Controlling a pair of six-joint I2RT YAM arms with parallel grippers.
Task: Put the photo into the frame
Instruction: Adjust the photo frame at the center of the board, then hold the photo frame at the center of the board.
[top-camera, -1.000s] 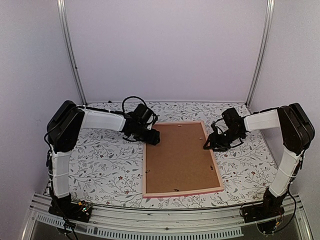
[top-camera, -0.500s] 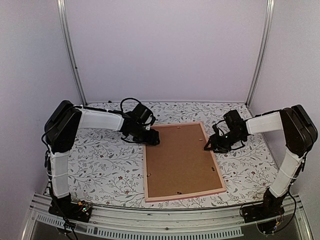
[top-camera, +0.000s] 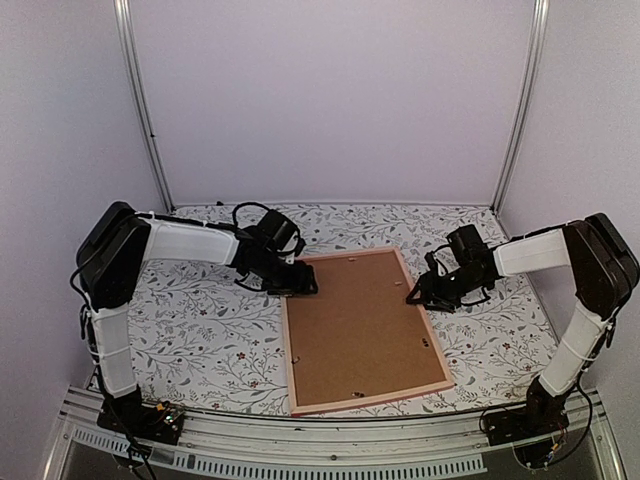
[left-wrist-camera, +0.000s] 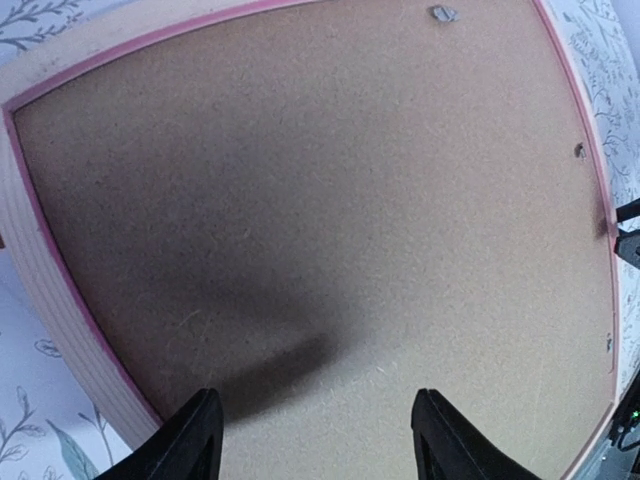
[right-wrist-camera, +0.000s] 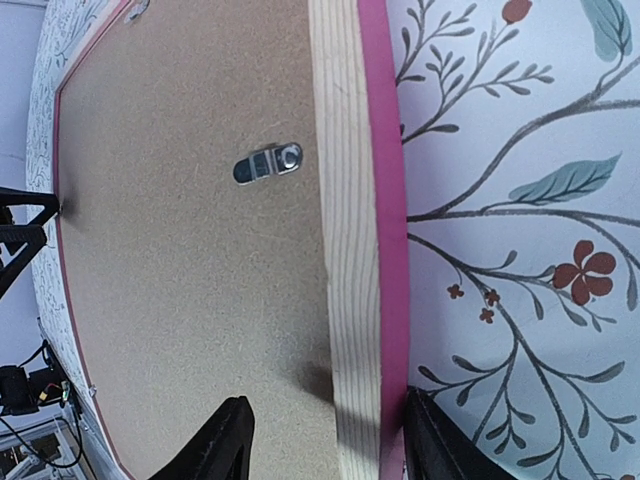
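- The left claw stands wide open. Its two black fingers hover over the far left corner of the backing board, and nothing is gripped between them.
- The right claw is also open, wider than the rail under it. One finger is over the board and the other is at the outer pink edge, above the cloth. I cannot tell if it touches the edge.
- The frame lies flat with its back up in the middle of the tabletop, turned a little askew. Its rails are thin, of pale wood with visible grain, with a pink outer side.
- The board is brown, rough and grainy like pressed fibre, and it fills the whole rectangle.
- A small shiny metal clip sits on the board near the right rail.
- The tabletop has a white cloth with thin printed branches, blue-green leaves and small red flowers.
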